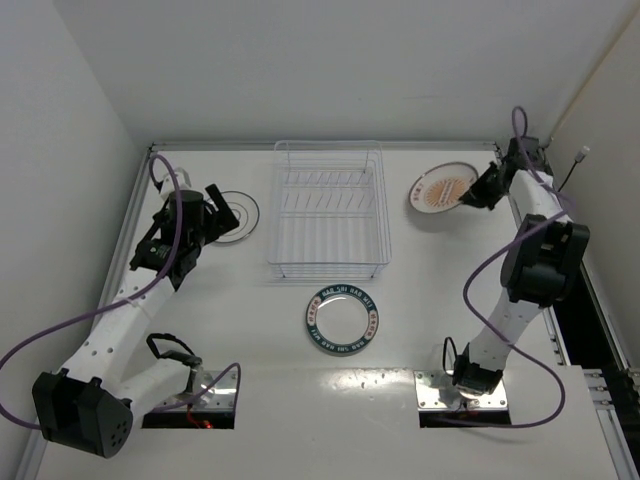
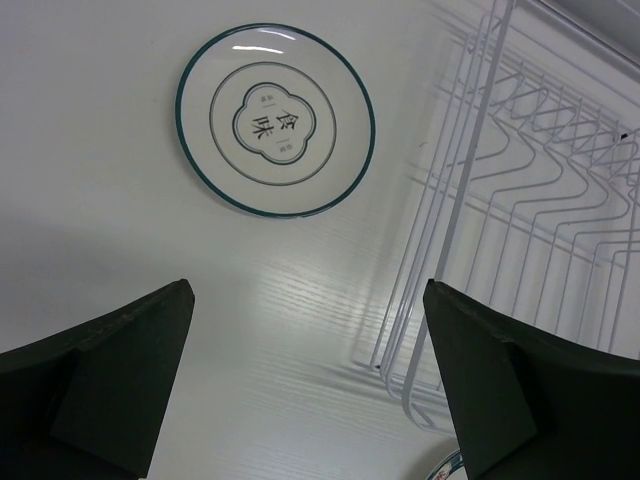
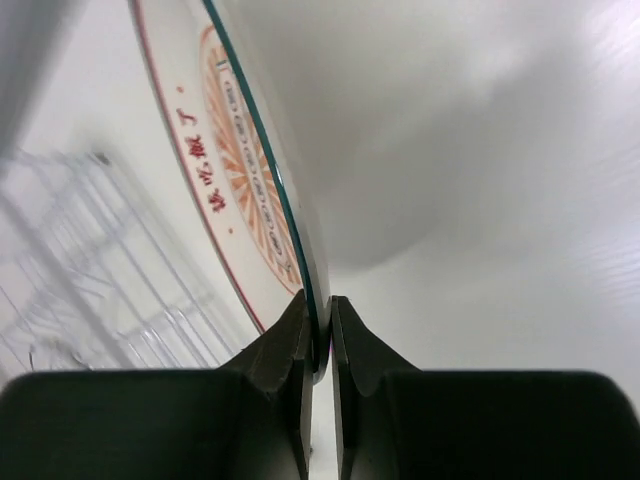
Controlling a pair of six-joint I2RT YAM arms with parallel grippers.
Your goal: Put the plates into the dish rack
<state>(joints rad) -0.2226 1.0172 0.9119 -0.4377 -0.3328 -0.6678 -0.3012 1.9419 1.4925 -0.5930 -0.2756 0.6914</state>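
Observation:
The white wire dish rack (image 1: 329, 208) (image 2: 520, 200) stands at the back middle with no plates in it. A white plate with a thin dark rim (image 1: 234, 217) (image 2: 276, 120) lies flat to its left. My left gripper (image 1: 213, 212) (image 2: 305, 340) hovers open just above and beside that plate. A dark teal lettered plate (image 1: 343, 319) lies in front of the rack. To the rack's right, my right gripper (image 1: 478, 190) (image 3: 319, 335) is shut on the rim of the orange-patterned plate (image 1: 440, 190) (image 3: 255, 190), which is tilted up off the table.
White walls close the table at the back and both sides. The right arm stretches along the right wall. Purple cables trail from both arms.

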